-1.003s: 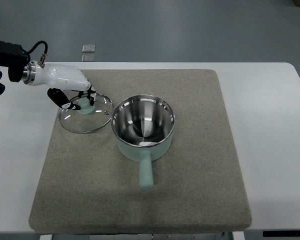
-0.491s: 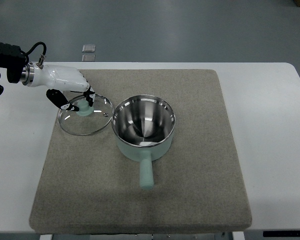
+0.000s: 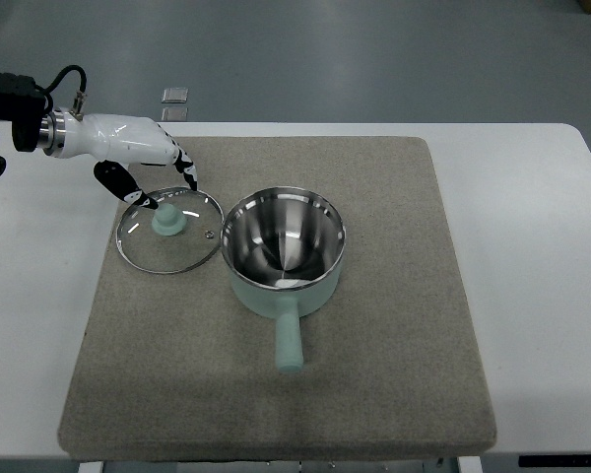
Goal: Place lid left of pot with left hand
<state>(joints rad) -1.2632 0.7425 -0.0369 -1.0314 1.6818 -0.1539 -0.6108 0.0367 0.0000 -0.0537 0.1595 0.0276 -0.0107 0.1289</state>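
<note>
Glass lid [image 3: 170, 230] down flat on grey mat [image 3: 394, 374], just beside pot [image 3: 283, 250] at its nine o'clock. Left hand [image 3: 143, 163] at lid's eleven o'clock, fingers spread, holding nothing. Placement apparently done; only withdrawal left.

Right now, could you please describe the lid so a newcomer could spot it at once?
On the grey mat covering the white table, find the mint-green pot with its steel inside. The lid lies flat just left of it: a round glass disc with a metal rim and mint knob, the only see-through item.
</note>
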